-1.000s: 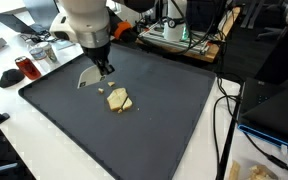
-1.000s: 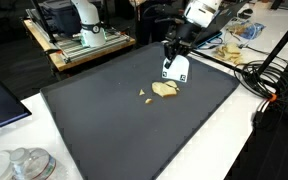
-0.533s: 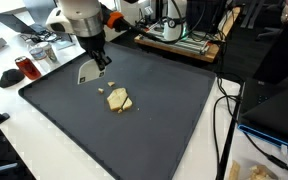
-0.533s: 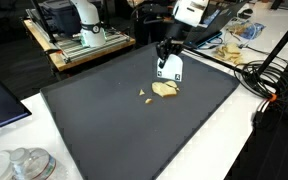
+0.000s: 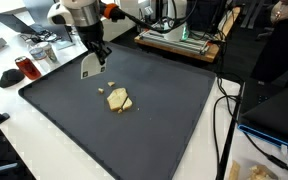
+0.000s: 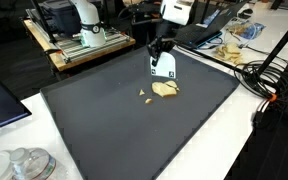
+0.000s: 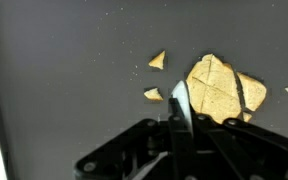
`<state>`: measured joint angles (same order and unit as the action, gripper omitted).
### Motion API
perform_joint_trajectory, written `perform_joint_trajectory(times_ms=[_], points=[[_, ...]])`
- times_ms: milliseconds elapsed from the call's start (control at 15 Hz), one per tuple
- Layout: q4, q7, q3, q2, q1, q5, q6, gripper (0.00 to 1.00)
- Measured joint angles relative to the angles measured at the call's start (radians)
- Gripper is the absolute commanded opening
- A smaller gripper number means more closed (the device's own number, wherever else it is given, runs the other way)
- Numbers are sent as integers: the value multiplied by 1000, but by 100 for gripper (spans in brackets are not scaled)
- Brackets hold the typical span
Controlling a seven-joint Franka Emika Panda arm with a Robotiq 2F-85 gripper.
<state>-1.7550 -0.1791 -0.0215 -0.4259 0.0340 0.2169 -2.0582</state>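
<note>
the pincer [image 5: 100,59] hangs low over a dark mat [image 5: 169,120], its jaws drawn narrow and pinched on a flat white card [image 5: 87,68] that hangs down from between them. in both exterior views the card juts below the fingertips and a little to one side, tilted rather than flat, and it seems to be off the mat, though i cannot tell for sure. from the other side of the room the pincer [image 6: 159,49] shows the card [image 6: 164,66] face on, with a small dark mark on it. the broken cracker [image 5: 119,100] lies on the mat near the pincer, just past the card's lower edge and apart from it; it shows in an exterior view too [image 6: 165,89]. in the wrist view the pincer [image 7: 179,128] has the card [image 7: 179,102] edge on as a thin pale blade, with the cracker [image 7: 222,88] close on one side of the blade and two small crumbs [image 7: 157,61] on the other. a red can [image 5: 24,68] stands off the mat, well away from the pincer.
</note>
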Motion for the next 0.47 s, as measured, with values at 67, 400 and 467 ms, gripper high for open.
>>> perform_joint_trajectory(times_ms=[67,400,467], points=[[-12,31,0,11,-7,-11,-2,1],[-79,205,0,73,-40,-39,11,1],[-96,245,0,91,-46,-39,18,1]])
